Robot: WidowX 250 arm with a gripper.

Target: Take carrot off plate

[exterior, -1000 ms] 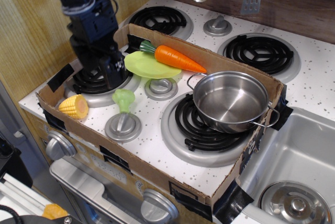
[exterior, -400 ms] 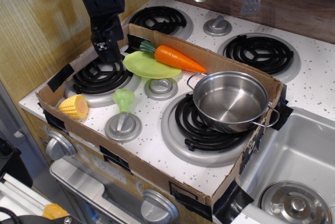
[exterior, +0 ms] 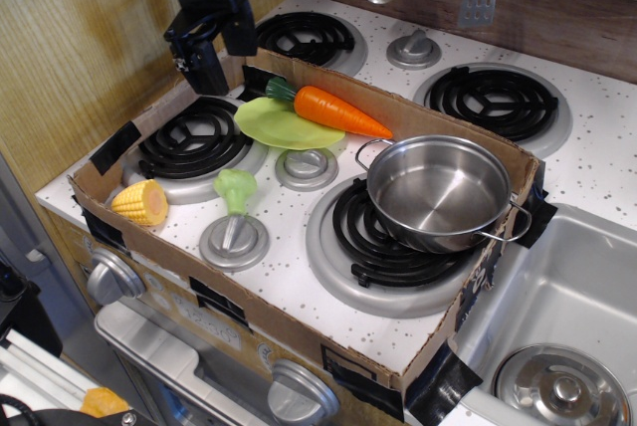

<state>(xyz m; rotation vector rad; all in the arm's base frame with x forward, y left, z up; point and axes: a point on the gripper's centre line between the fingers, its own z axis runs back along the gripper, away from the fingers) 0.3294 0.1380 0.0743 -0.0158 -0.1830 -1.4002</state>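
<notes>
The orange carrot (exterior: pixel 336 111) lies with its green stem end toward the back left and its tip pointing right. It rests on the far edge of the light green plate (exterior: pixel 282 127), which sits between the left burners. My black gripper (exterior: pixel 221 63) hangs above the back-left cardboard wall, to the left of the plate and the carrot and touching neither. Its jaws look open and empty.
A steel pot (exterior: pixel 438 192) sits on the front right burner. A corn cob (exterior: pixel 142 202) lies at the front left and a pale green broccoli toy (exterior: pixel 236 187) stands by a knob. A low cardboard wall (exterior: pixel 438 129) rings the area. A sink (exterior: pixel 557 346) lies to the right.
My gripper has moved back and to the right, toward the carrot's stem end. The carrot and plate have not moved.
</notes>
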